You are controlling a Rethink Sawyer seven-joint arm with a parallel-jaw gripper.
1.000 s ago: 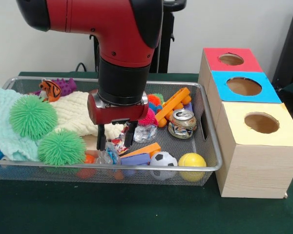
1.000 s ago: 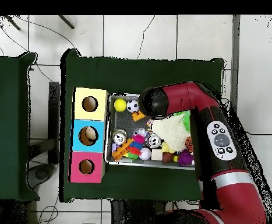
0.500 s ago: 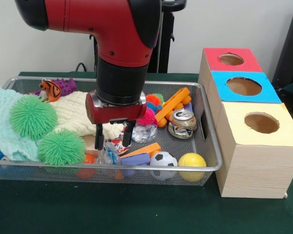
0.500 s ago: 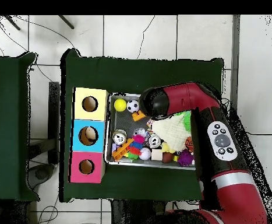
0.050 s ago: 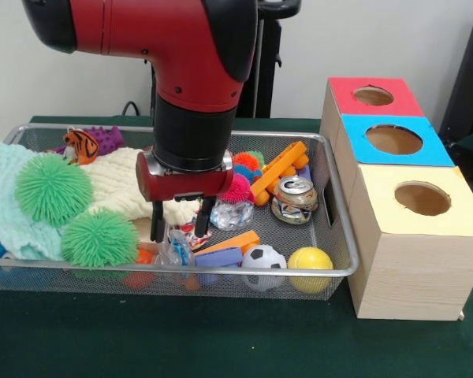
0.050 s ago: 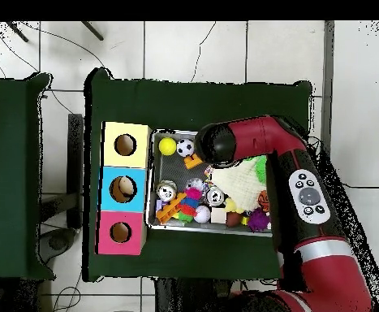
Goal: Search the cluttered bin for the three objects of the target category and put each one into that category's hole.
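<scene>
Front view: Noting the claw (image 5: pixel 179 227) hanging low inside the bin (image 5: pixel 331 197), just above the clutter, fingers standing apart and clamping nothing. Finding a crinkled wrapper (image 5: pixel 183 234) lying directly beneath, between the fingers; judging a straight drop to be all the coming move needs, if that is the target. Not being able to tell the target category from here. Placing the red hole (image 5: pixel 373 96), blue hole (image 5: pixel 393 139) and yellow hole (image 5: pixel 422 198) outside the bin, toward the picture's right of the claw, beyond the can (image 5: pixel 294 198).

Overhead view: Finding the claw hidden under the arm (image 6: pixel 249 142), so not confirming its opening here. Gaining instead the plan: holes lining up along one bin (image 6: pixel 192 229) end, the yellow hole (image 6: pixel 125 145) lying level with the arm's tip.
</scene>
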